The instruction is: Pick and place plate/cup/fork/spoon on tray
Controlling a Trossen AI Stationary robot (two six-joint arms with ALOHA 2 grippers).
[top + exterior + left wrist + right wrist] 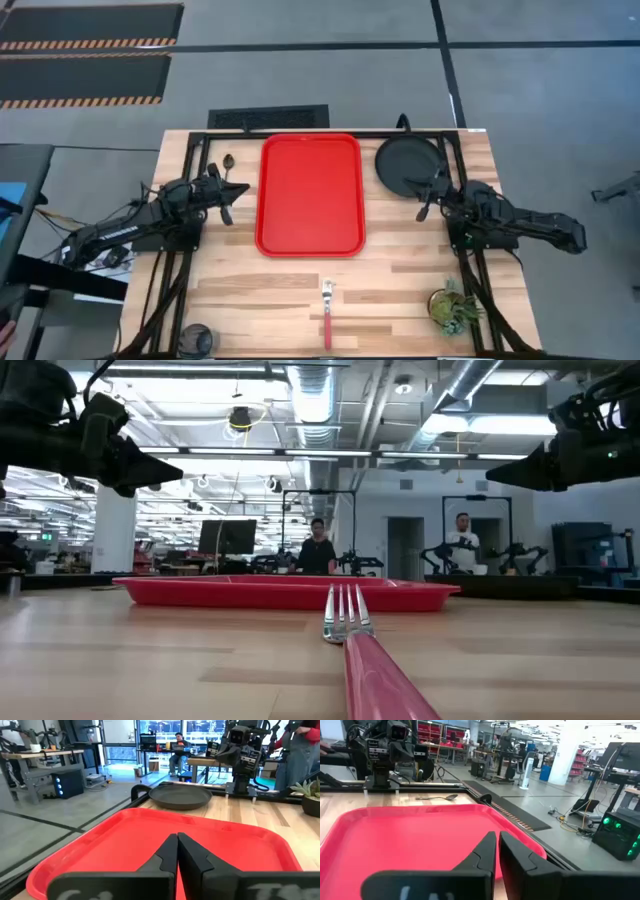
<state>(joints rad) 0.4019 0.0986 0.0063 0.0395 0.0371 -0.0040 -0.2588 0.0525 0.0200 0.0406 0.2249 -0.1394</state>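
The red tray (310,195) lies flat at the table's far middle, with nothing on it. The dark plate (408,165) lies flat on the table right of the tray. The dark spoon (228,162) lies on the table left of the tray. The red-handled fork (327,312) lies near the front edge, tines toward the tray. The dark cup (197,336) stands at the front left corner. My left gripper (226,196) is shut and empty, left of the tray. My right gripper (428,193) is slightly open and empty, beside the plate's near edge.
A small potted green plant (452,307) stands at the front right. Bare wood lies between the tray and the fork. People stand in the room beyond the table in the low view (317,547).
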